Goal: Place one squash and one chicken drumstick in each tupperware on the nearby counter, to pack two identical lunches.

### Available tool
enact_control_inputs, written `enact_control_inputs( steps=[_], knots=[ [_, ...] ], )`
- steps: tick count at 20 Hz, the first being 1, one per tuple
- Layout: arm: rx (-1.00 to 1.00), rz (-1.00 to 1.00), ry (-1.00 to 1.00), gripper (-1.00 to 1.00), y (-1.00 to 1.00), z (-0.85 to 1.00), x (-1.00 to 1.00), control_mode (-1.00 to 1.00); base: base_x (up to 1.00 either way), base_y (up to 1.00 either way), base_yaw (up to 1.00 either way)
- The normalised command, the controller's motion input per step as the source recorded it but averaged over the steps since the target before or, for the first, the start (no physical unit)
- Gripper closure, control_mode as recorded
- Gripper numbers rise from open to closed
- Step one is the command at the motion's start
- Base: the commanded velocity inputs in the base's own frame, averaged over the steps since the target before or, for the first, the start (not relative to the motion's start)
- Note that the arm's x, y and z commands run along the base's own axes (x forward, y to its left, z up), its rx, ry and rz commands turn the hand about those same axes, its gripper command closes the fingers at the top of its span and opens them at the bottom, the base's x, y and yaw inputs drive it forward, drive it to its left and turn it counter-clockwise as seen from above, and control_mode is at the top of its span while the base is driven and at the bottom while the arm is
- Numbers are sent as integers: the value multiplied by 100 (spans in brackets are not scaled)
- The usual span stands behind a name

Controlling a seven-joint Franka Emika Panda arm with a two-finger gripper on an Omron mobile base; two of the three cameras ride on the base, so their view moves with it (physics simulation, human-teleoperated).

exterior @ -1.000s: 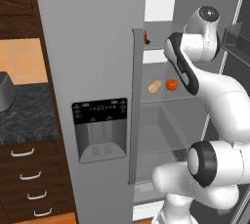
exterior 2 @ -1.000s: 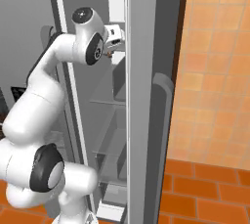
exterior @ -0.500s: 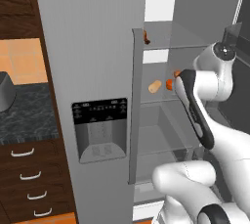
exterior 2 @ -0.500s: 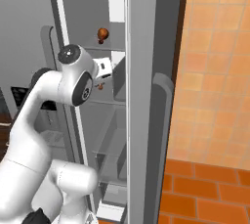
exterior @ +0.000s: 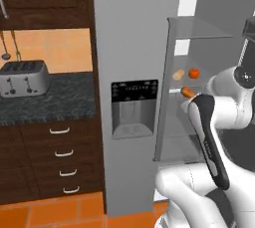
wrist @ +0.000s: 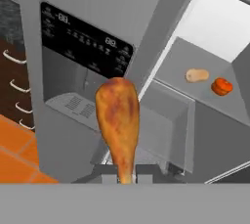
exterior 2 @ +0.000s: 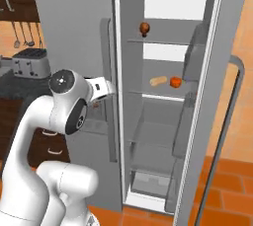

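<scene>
Hand: hand [wrist: 126,175] clamped on the thin bone end of a chicken drumstick [wrist: 117,120], so the meaty end stands up ahead of the fingers; gripping the narrow shank suits jaws this small.
Drumstick position: carried in the air just outside the open fridge [exterior 2: 163,121], in front of the dispenser panel [wrist: 85,39] on the left door.
Fridge shelf: a pale butternut squash [wrist: 197,75] and an orange round vegetable [wrist: 221,86] lie side by side on the middle shelf; a brown item [exterior 2: 144,27], likely the second drumstick, sits on the shelf above.
Worktop: dark marbled worktop [exterior: 55,100] lies to the left past the fridge, with a silver toaster [exterior: 24,77] on it; the tupperware cannot be made out from here.
Stage, as I judge it: one drumstick fetched, squash untouched, nothing yet packed.
Next need: swing left toward the worktop and find a tray.
</scene>
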Motion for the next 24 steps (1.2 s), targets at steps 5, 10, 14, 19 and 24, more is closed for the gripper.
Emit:
enact_control_inputs(
  steps=[5,10,14,19,24],
  knots=[
    [0,0,0,100,0,0,0,100,6,100,19],
    [0,0,0,100,0,0,0,100,46,100,12],
    [0,0,0,100,0,0,0,100,60,100,9],
    [0,0,0,100,0,0,0,100,82,100,5],
    [0,0,0,100,0,0,0,100,87,100,0]
  ],
)
